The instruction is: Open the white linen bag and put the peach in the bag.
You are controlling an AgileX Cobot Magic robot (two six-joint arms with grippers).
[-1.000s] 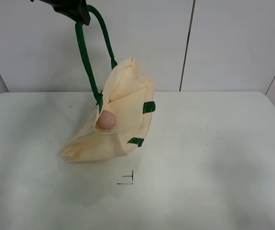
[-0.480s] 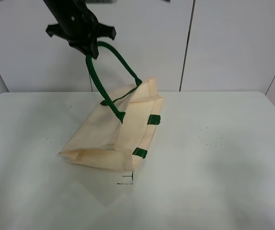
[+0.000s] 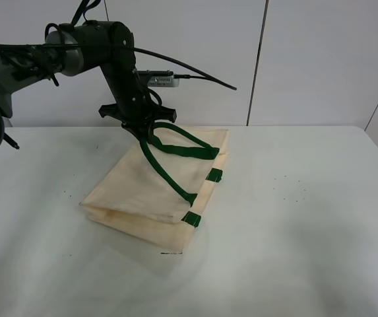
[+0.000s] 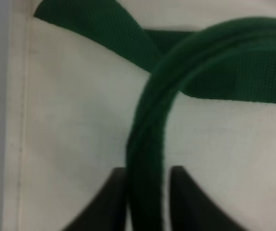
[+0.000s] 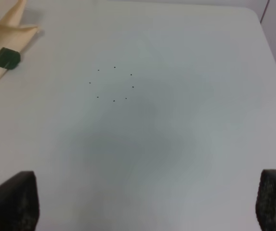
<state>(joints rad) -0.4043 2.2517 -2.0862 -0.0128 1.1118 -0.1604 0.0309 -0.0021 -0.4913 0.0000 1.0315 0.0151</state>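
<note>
The white linen bag [image 3: 142, 191] lies nearly flat on the table, its mouth edge with two green tabs [image 3: 191, 219] towards the right. My left gripper [image 3: 144, 134] is low over the bag's far end, shut on a dark green handle [image 3: 175, 148]. In the left wrist view the handle [image 4: 147, 144] runs between my two black fingers [image 4: 116, 197] over the cream fabric [image 4: 70, 120]. The peach is hidden. My right gripper [image 5: 142, 204] is open and empty over bare table, with its fingers [image 5: 12, 202] wide apart. A corner of the bag [image 5: 3, 33] shows at that view's edge.
The white table [image 3: 294, 224] has a ring of small black dots [image 3: 291, 188] right of the bag, also seen in the right wrist view [image 5: 113, 84]. A black mark [image 3: 170, 253] lies at the bag's near corner. A white panelled wall [image 3: 307, 59] stands behind.
My left gripper has come down with the handle, and the bag has dropped from hanging upright to lying flat. The peach, seen in the bag's mouth a second ago, no longer shows.
</note>
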